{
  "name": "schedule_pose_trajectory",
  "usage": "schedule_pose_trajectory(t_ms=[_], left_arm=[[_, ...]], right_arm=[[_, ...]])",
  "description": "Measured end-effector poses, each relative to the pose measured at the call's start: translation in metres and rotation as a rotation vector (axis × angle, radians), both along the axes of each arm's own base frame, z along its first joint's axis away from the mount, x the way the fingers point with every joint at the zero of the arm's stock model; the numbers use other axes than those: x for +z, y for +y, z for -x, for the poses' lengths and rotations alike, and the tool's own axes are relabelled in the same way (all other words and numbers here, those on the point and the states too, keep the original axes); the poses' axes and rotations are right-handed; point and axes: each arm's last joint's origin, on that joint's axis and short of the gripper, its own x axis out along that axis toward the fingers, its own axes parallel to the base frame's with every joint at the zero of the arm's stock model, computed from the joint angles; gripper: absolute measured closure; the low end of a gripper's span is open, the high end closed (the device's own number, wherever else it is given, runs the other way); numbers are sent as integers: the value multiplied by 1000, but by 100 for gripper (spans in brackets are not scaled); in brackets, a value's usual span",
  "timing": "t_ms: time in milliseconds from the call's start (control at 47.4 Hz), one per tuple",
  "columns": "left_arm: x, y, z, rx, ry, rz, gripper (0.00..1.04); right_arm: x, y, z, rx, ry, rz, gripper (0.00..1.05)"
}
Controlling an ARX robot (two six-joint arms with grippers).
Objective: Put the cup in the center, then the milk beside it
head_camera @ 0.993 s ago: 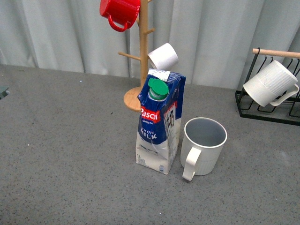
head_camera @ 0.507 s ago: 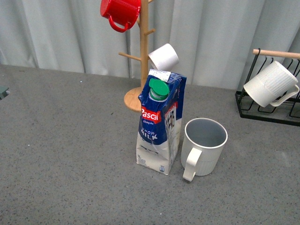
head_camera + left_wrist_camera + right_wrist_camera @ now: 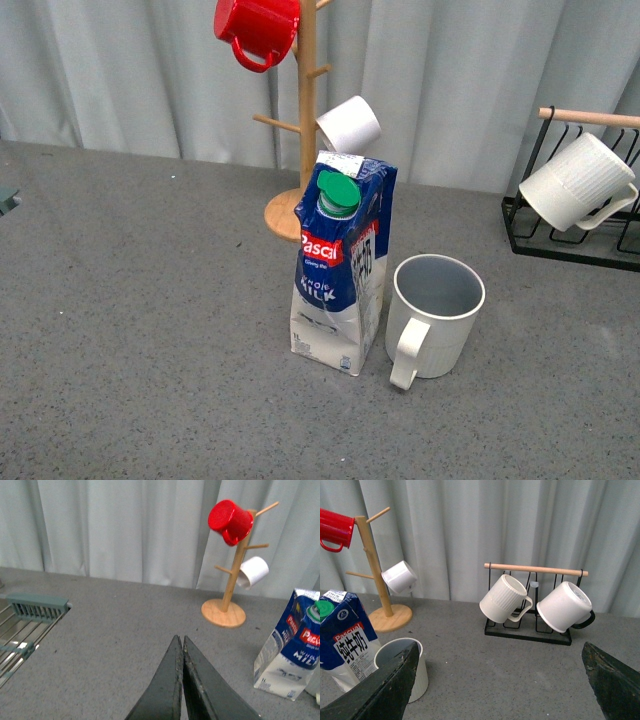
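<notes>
Left gripper (image 3: 181, 642): in the left wrist view we see its two dark fingers pressed together along their length, tips meeting, with nothing between them. It hangs above bare grey tabletop (image 3: 115, 630) and touches nothing.

Right gripper (image 3: 500, 680): we see its dark fingers (image 3: 390, 685) spread wide, one at each lower corner of the right wrist view, with only open air and table between them. It holds nothing.

Cup (image 3: 434, 315): in the front view we find it upright near the middle of the table, mouth up, grey inside, handle turned toward 7 o'clock. It stands at 3 o'clock of the carton, just beside it; we cannot tell whether they touch.

Milk (image 3: 341, 262): the carton stands upright on its base, green cap (image 3: 338, 193) at the top, red logo band facing us.

Mug tree (image 3: 303, 110): from the carton we place this wooden stand at 12 o'clock, further back. A red mug (image 3: 256, 27) hangs high on it, and a small white mug (image 3: 349, 122) hangs lower down.

Black wire rack (image 3: 570, 230): from the cup we read it at about 2 o'clock, well apart. A ribbed white mug (image 3: 576, 180) rests tilted on its black wires; the right wrist view shows a second white mug (image 3: 565, 607) beside that one.

Metal grid (image 3: 25, 625): seen mostly in the left wrist view, set into the table well apart from the carton.
</notes>
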Motion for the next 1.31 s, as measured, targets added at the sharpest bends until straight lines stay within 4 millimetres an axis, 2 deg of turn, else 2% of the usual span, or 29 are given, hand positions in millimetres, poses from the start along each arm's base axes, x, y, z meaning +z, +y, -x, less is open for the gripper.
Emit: schedule_pose_trajectory(t_ms=[127,253,296,465,760,1309], left_arm=[[-3,0,9,-2,12,0,101],[-3,0,10,-2,7,0,101],[-3,0,10,-2,7,0,98],[-3,0,10,-2,8,0,69],[-3,0,10,-2,8,-1,5],[-3,0,10,-1,8,-2,7]], right_arm=[[0,0,0,0,0,0,9],[0,0,0,0,0,0,9],[0,0,0,0,0,0,9],[0,0,0,0,0,0,9],[0,0,0,0,0,0,9],[0,0,0,0,0,0,9]])
